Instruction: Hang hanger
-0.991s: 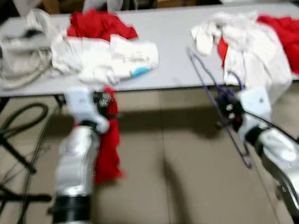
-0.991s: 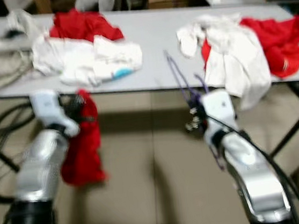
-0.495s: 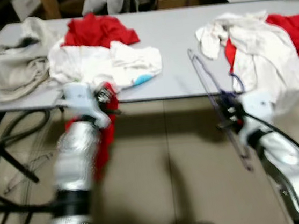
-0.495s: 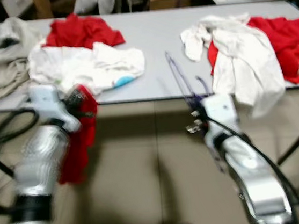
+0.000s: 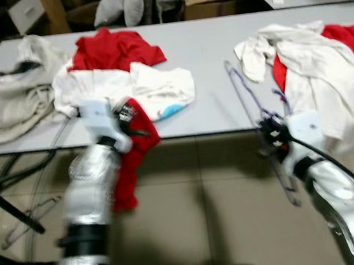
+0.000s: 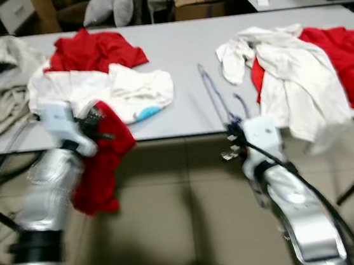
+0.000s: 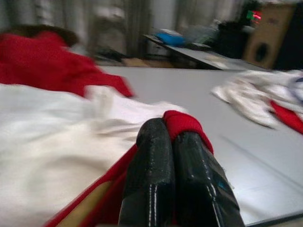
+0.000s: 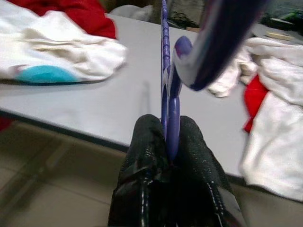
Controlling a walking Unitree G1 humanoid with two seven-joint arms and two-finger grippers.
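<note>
My right gripper [image 5: 272, 136] is shut on a purple hanger [image 5: 244, 96], which slants up over the front edge of the grey table [image 5: 200, 46]. The right wrist view shows the hanger's hook [image 8: 180, 49] rising between the black fingers [image 8: 144, 142]. My left gripper [image 5: 129, 117] is shut on a red garment [image 5: 130, 166] that droops from it below the table's front edge. In the left wrist view the red cloth [image 7: 182, 123] is pinched between the fingertips [image 7: 154, 137].
On the table lie a beige cloth [image 5: 13, 93] at far left, a red and white pile [image 5: 119, 72] left of centre, and a white and red pile [image 5: 317, 72] at right. Table legs [image 5: 5, 197] and cables stand on the tiled floor at left.
The camera has moved closer to the table. My left gripper still holds the red garment at the table's front edge. The right gripper still holds the hanger.
</note>
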